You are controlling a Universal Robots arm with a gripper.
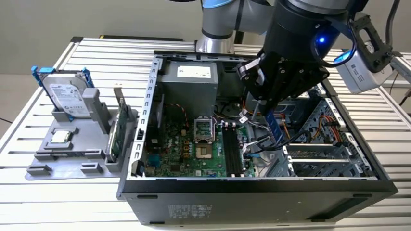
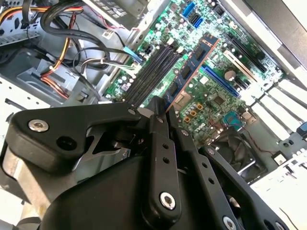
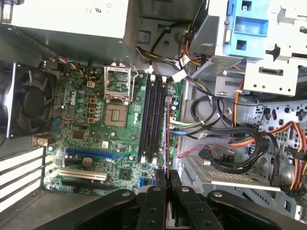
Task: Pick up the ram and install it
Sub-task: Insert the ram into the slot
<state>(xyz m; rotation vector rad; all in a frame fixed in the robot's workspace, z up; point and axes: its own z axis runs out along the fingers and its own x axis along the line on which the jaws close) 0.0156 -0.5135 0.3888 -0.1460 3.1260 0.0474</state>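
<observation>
Our matte black claw [image 2: 162, 111] pinches one end of the ram [image 2: 192, 67], a thin, flat blue stick with dark chips. It juts straight out from the claw, near the long black slots [image 3: 152, 120].

Bright even light, perhaps from overhead, shadow inside the case [image 1: 257, 202] — blue glow on the arm [image 1: 290, 24]

The gripper [image 3: 167, 178] grips the ram [image 3: 167, 134], seen edge-on, above the motherboard [image 3: 64, 143] | ram runs parallel to the black slots [image 3: 151, 120], between them and the cables [image 3: 253, 142] | socket [image 3: 118, 115] sits on the slots' other side, fan [image 3: 26, 108] beyond it at the board's edge | power supply [image 3: 72, 24] near the socket's end of the board
</observation>
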